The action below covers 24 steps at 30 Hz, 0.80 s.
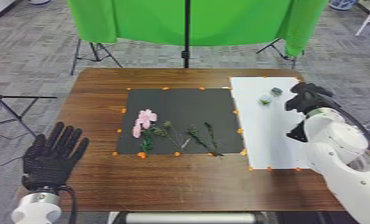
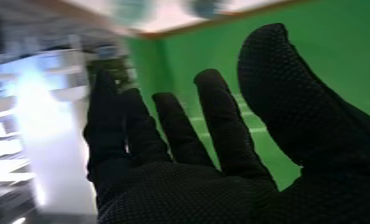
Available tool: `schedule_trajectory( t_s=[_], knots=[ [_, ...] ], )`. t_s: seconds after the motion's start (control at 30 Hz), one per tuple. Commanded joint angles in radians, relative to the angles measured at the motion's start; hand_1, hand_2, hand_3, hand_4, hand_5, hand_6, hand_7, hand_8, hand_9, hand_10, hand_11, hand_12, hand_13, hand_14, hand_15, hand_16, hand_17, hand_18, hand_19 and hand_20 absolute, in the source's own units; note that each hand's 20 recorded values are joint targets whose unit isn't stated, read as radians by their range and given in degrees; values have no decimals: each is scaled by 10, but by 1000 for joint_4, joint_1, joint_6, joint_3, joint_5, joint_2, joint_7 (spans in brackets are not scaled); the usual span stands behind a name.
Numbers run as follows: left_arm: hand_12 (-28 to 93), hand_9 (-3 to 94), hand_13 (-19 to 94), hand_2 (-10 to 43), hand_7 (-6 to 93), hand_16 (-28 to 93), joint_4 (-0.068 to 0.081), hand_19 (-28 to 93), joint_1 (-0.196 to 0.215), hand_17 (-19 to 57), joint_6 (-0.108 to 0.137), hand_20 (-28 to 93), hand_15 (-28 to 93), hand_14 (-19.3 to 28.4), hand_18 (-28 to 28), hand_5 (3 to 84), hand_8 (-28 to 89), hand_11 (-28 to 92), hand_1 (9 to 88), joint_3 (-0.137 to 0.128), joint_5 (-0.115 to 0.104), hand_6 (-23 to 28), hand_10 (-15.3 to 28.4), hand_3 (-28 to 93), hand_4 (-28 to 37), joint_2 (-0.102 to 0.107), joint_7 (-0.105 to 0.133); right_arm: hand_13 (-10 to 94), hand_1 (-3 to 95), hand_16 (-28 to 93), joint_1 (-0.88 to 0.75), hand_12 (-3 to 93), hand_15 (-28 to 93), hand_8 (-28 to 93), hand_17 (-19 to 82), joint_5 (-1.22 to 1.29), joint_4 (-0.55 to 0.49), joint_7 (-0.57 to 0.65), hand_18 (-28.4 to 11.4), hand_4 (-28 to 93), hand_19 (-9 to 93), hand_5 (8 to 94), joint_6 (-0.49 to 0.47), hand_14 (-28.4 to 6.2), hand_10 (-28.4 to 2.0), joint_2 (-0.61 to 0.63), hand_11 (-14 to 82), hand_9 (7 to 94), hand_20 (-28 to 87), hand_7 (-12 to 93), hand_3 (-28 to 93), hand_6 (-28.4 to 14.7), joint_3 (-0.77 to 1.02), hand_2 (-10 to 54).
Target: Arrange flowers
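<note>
- Nearest, the left hand [image 1: 50, 162] is over the left edge of the brown tabletop [image 1: 190, 185], toward its near corner; its fingers are straight and spread, with nothing in them.
- Next come the stem ends, along the near edge of the black mat [image 1: 177, 97]. The dark green sprig [image 1: 212, 137] runs just over that edge; its stem looks thin but fairly stiff, so a light pinch low down should serve.
- Beside it lie the leafy sprig [image 1: 195, 135] and the fine-headed sprig [image 1: 168, 131]. Both should weigh almost nothing, and their tips would probably snag on a neighbour if dragged; better to lift them straight up.
- By the mat's left edge lies the pink flower [image 1: 146, 120], bloom away from the near edge. Its petals look soft and easily crushed, perhaps top-heavy once raised: grip the green stem [image 1: 147, 144], close under the bloom.
- Farther off, by the tabletop's right edge, the right hand [image 1: 308, 97] is empty, fingers straight and thumb well apart.
- Just beside it, toward the far end of the white sheet [image 1: 268, 135], stand the green container [image 1: 265, 100] and the darker container [image 1: 276, 91], likely small vases. They may be slick and tip easily; steady them low on the body.
</note>
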Motion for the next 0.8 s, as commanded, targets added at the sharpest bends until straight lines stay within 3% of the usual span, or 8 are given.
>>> schedule_trajectory(
  t_s=[0.03, 0.1, 0.17, 0.4, 0.53, 0.63, 0.7, 0.8],
  knots=[
    [131, 392, 306, 207, 117, -40, 6, 301, 8, -38, 9, 170, 339, 138, 140, 464, -78, 191, 277, 13, 13, 80, 146, 755, -283, -15, 0, 207, 477, 193, -34, 136, 173, -109, 69, -44, 113, 13, -208, -283, 626, 423, 51, -209, -214, 32, 65, 292, 201, 113, 833, -58, 33, -95],
    [131, 392, 306, 207, 116, -40, 5, 301, 12, -38, 13, 170, 341, 138, 140, 464, -79, 192, 278, 15, -10, 81, 146, 754, -283, -18, 10, 221, 482, 197, -26, 136, 180, -110, 79, -13, 136, 14, -207, -283, 630, 427, 31, -200, -208, 36, 66, 292, 203, 116, 832, -57, 27, -95],
    [131, 393, 306, 208, 117, -41, 4, 302, 14, -38, 15, 171, 340, 138, 140, 465, -78, 193, 278, 12, 3, 81, 145, 754, -283, -20, 5, 242, 491, 199, -25, 136, 185, -112, 92, -5, 158, 7, -208, -283, 633, 430, 17, -193, -196, 28, 67, 297, 206, 121, 821, -53, 25, -95],
    [131, 394, 308, 208, 118, -41, 9, 302, 4, -39, 9, 172, 342, 137, 140, 465, -79, 194, 279, 20, 6, 81, 145, 754, -283, -21, 5, 393, 527, 189, 12, 130, 222, -127, 171, 35, 251, 22, -213, -283, 648, 480, 27, -153, -156, 2, 105, 409, 216, 152, 788, -16, -28, -95],
    [131, 394, 306, 208, 118, -41, 7, 302, 5, -39, 16, 172, 343, 138, 140, 465, -79, 194, 279, 23, 1, 81, 146, 755, -283, -23, 8, 471, 544, 189, 0, 127, 254, -140, 203, 35, 246, 6, -213, -283, 647, 529, 70, -134, -140, 4, 117, 464, 207, 170, 769, 0, -29, -95],
    [131, 394, 307, 208, 119, -41, 4, 302, 10, -39, 37, 172, 343, 138, 140, 466, -79, 194, 279, 24, -20, 81, 146, 755, -283, -20, 18, 491, 541, 190, 1, 129, 274, -140, 207, 11, 247, -23, -213, -283, 650, 530, 115, -129, -132, 9, 121, 476, 207, 168, 766, -2, -45, -95],
    [131, 396, 308, 209, 121, -41, 0, 303, 12, -39, 59, 172, 344, 139, 140, 469, -78, 196, 279, 19, -2, 83, 146, 755, -283, -25, -3, 507, 529, 189, 7, 129, 285, -140, 207, 14, 249, -29, -213, -283, 654, 539, 117, -123, -122, 10, 125, 490, 208, 169, 746, -2, -54, -95],
    [131, 395, 305, 209, 121, -44, -2, 308, 12, -41, 62, 174, 341, 143, 146, 469, -79, 197, 278, 8, 23, 85, 148, 756, -283, -29, -49, 515, 501, 189, 14, 130, 304, -139, 205, 18, 260, -62, -215, -283, 664, 542, 98, -121, -123, 11, 128, 499, 212, 166, 723, -7, -69, -95]
  ],
)
